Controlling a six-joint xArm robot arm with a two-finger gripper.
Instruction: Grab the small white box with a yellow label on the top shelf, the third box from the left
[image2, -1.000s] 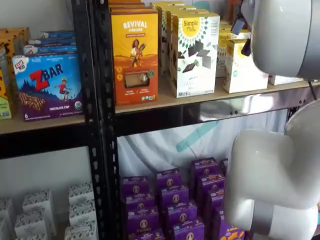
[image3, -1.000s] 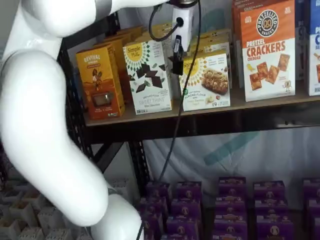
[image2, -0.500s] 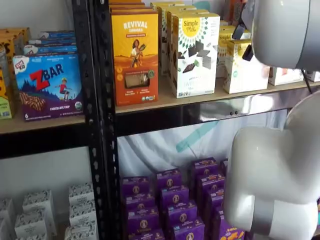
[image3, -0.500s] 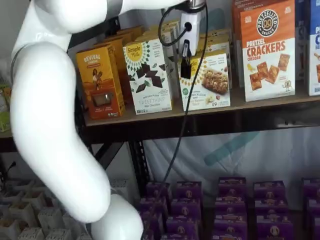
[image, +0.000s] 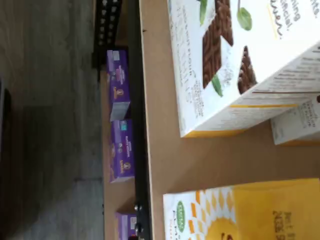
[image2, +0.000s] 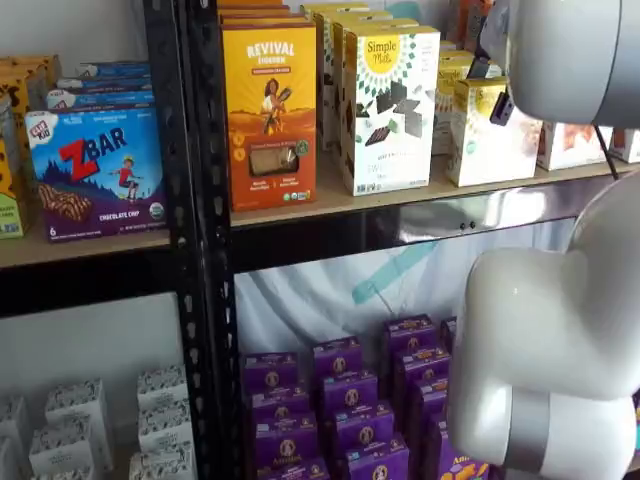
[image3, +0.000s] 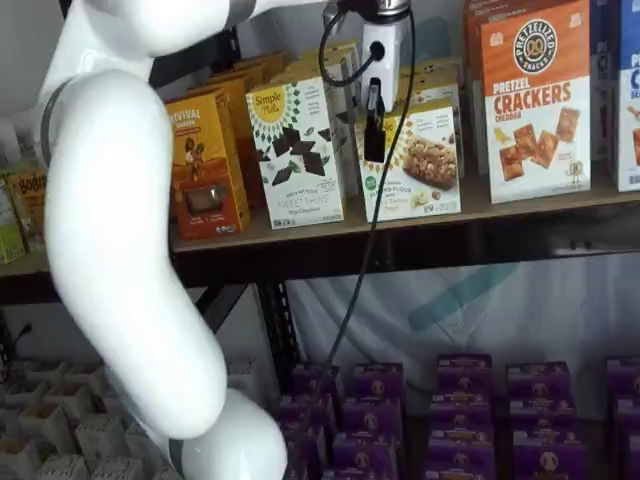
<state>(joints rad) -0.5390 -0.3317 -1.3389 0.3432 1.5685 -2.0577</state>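
1. The small white box (image3: 413, 160) is standing upright on the top shelf (image3: 420, 222) near its front edge, with the taller Simple Mills box (image3: 296, 152) just beside it on one side and the orange-and-white cracker box (image3: 535, 100) set apart on the other.
2. In a shelf view the same small white box (image2: 488, 132) is showing its yellow-topped side panel, partly hidden by the white arm (image2: 560, 60).
3. More cartons of the same kind are lining up behind it in both shelf views.
4. The gripper (image3: 374, 125) is hanging in front of the small white box's upper left corner, its black fingers appearing as one dark vertical strip under the white body.
5. No box is sitting in the fingers, and they are fully open.
6. A black cable (image3: 362, 240) is looping off the gripper body and trailing down past the shelf rail toward the purple boxes (image3: 460, 410) below.
7. The wrist view is looking onto the tan board (image: 200, 160), with the Simple Mills box (image: 240, 60) and the yellow-sunburst carton (image: 240, 212) lying well apart across bare wood.
8. The orange Revival box (image2: 268, 112) is standing at the end of the row.
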